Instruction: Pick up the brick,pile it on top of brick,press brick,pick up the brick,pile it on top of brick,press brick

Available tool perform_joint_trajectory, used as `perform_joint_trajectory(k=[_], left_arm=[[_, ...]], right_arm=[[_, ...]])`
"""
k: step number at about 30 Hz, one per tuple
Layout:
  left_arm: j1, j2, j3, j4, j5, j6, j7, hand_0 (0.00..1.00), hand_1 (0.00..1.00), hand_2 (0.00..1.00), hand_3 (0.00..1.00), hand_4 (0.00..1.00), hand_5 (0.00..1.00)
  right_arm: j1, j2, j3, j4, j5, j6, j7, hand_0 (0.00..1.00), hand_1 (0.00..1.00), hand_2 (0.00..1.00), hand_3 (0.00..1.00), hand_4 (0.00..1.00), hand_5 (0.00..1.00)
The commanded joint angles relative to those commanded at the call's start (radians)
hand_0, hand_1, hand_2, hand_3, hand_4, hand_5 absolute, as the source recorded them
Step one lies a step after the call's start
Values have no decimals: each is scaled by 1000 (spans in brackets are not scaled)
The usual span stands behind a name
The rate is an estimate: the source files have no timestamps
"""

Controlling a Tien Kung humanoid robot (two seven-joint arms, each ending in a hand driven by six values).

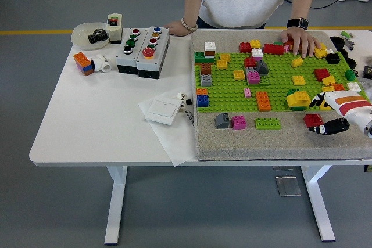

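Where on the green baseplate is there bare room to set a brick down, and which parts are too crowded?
Free: the green baseplate strip between the orange brick and the yellow brick pile, and the middle stretch running up from there. Also the near-left corner between the blue brick and the orange brick. Crowded: the far edge by the person's hand, and the right edge around the right hand.
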Motion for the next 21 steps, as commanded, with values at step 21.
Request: perform_joint_trajectory(k=[21], left_arm=[[-3,0,4,-1,-7,1,-2,789,796,815,643,661,654]], right_arm=[[60,20,-54,-104,19,0,6,631,588,606,578,865,366]])
